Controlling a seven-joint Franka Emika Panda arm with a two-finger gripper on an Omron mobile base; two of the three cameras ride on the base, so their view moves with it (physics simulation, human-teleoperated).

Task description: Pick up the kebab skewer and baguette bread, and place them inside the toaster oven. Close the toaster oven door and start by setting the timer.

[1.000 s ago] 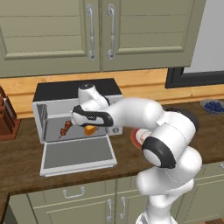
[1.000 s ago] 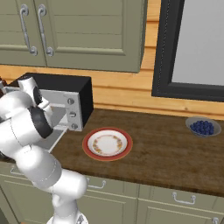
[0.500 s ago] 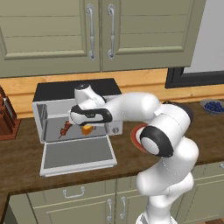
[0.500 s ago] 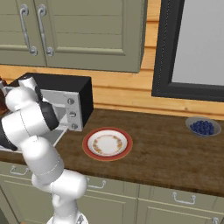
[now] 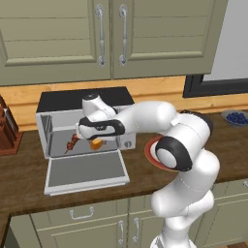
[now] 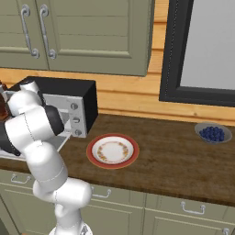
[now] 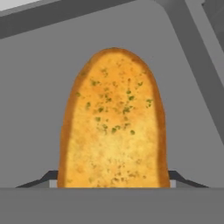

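Observation:
The toaster oven [image 5: 72, 100] stands on the counter with the toaster oven door [image 5: 86, 170] dropped flat open. My gripper [image 5: 97, 137] reaches into the oven's mouth and is shut on the baguette bread [image 5: 97, 144], a golden-orange piece hanging just above the oven floor. In the hand view the baguette bread [image 7: 113, 122] stands between my dark fingertips [image 7: 46, 179], with the grey oven floor behind it. The kebab skewer [image 5: 72, 142] lies inside the oven to the left of the bread. From the right side the toaster oven [image 6: 82, 98] shows its knob panel, with my arm in front of the opening.
A red-rimmed plate [image 6: 112, 150] sits on the counter right of the oven, partly behind my arm as the plate [image 5: 148, 150] in the left base view. A bowl of blueberries [image 6: 211, 133] stands at the far right. A knife block [image 5: 7, 130] is left of the oven.
The arm has swung a little leftward and the hand with the bread has edged slightly deeper and lower into the oven. The skewer and door have not moved.

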